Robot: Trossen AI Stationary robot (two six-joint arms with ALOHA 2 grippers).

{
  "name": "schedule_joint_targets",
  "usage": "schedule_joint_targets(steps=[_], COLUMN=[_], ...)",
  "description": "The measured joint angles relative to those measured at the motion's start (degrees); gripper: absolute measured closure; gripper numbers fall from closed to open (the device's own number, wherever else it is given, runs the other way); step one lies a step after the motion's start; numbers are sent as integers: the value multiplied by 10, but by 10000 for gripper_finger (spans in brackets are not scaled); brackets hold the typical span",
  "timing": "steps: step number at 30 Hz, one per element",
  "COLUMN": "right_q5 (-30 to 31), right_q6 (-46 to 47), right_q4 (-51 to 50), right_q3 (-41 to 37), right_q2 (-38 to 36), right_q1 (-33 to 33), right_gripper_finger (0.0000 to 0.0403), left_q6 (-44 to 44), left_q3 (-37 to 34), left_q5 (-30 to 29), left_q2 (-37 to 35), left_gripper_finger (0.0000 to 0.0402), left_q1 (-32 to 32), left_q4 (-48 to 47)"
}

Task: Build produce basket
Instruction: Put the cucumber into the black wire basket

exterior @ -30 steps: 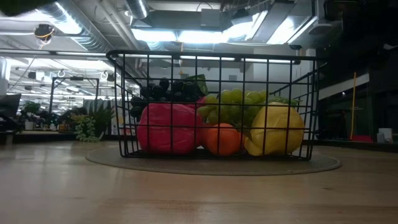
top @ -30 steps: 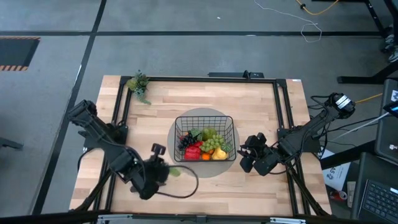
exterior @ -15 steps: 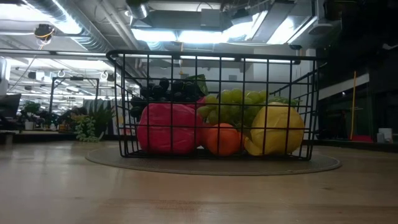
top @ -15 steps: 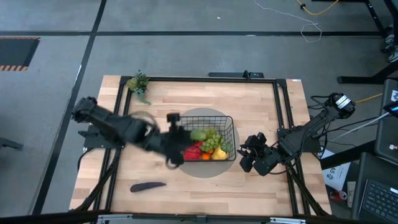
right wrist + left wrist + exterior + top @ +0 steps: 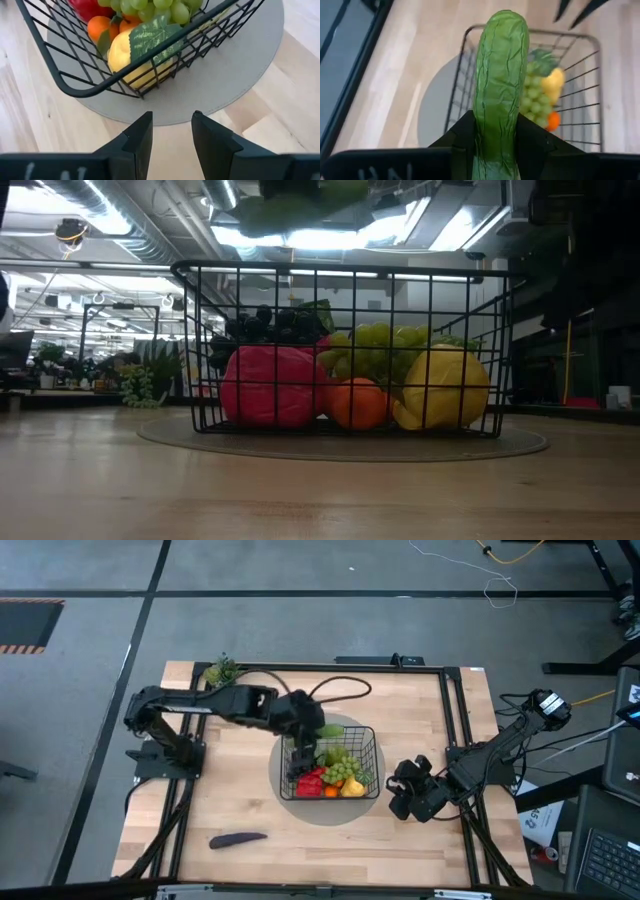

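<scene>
The left arm reaches from its base at the table's left edge across to the basket (image 5: 330, 762), elbow bent near the far-left corner. The left gripper (image 5: 303, 727) hangs over the basket's far-left rim, clamped on a green cucumber (image 5: 500, 85) that juts forward between its fingers. The basket sits mid-table on a round grey mat (image 5: 300, 808), already holding grapes (image 5: 375, 350), a red fruit (image 5: 270, 385), an orange (image 5: 358, 402) and a yellow lemon (image 5: 445, 388). A dark eggplant (image 5: 238, 839) lies alone near the front edge. The right arm waits low, just right of the basket; the right gripper (image 5: 170, 132) has its fingers apart, grasping nothing. No writing is legible.
</scene>
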Motion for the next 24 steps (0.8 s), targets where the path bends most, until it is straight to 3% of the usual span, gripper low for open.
schedule_joint_targets(steps=[17,21,24], right_q5=[-4,-58,-113], right_q6=[1,-14,-87], right_q4=[0,74,175], right_q3=[0,0,-1], right_q2=[0,-2,-2], right_q1=[0,0,0], right_gripper_finger=[266,266,266], left_q6=[10,11,11], left_q3=[0,-1,-1], left_q5=[2,2,2], left_q2=[64,64,64], left_gripper_finger=[313,313,313], left_q1=[20,17,13], left_q4=[22,16,10])
